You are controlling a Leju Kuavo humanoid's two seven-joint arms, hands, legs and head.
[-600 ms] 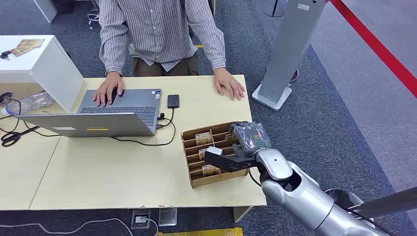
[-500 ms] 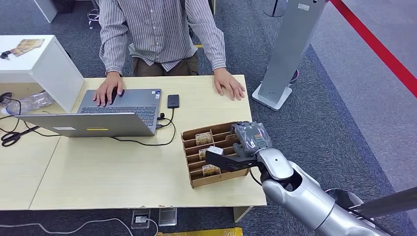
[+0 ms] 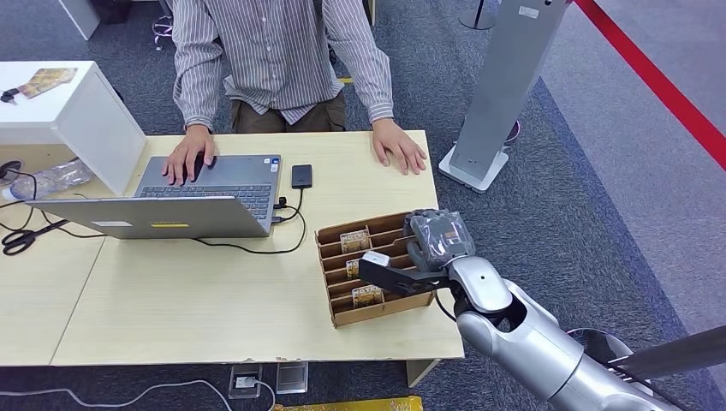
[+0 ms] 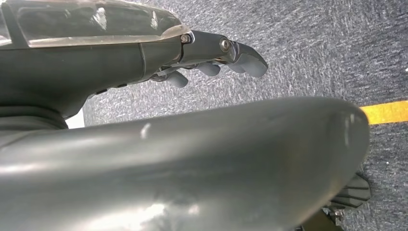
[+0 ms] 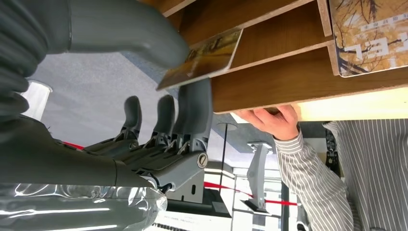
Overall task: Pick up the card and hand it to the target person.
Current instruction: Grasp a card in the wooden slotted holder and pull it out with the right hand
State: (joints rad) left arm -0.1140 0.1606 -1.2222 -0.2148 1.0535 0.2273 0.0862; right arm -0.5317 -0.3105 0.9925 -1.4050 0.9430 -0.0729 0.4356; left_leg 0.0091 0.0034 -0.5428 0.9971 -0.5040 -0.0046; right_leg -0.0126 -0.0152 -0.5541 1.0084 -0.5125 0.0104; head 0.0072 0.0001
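Since we're scanning from the far left, you first get a white box (image 3: 81,111) and some cables and scissors (image 3: 21,238) at the counter's (image 3: 171,308) edge, then an open laptop (image 3: 184,201) with the person's (image 3: 274,60) one hand on its keyboard and a dark phone (image 3: 301,176) just beside it. The person sits across the counter with the other hand (image 3: 398,147) flat on the wood, so nobody is reaching out for anything at this point. Next over is the brown cardboard organizer (image 3: 342,304) with slotted rows, a few cards sitting in the slots. The right hand (image 3: 409,265) is over that organizer, and the right wrist view settles it: the thick thumb on top and a dark finger (image 5: 195,108) below are pinching one card (image 5: 202,57) by its edge, so the hand is clamped on it. That card looks partly out but close against the wooden dividers, so I'd say it's just gripped and isn't clear of the slot yet. Another card (image 5: 370,33) sits untouched in a neighbouring compartment. Past the counter on the right is a grey pillar stand (image 3: 505,77) and a red barrier belt (image 3: 651,77). The left hand (image 4: 216,57) hangs down over grey carpet with fingers loosely apart and nothing in it. So, my read: grip done, lift-out not started, and the whole carry and handover to the person is left.
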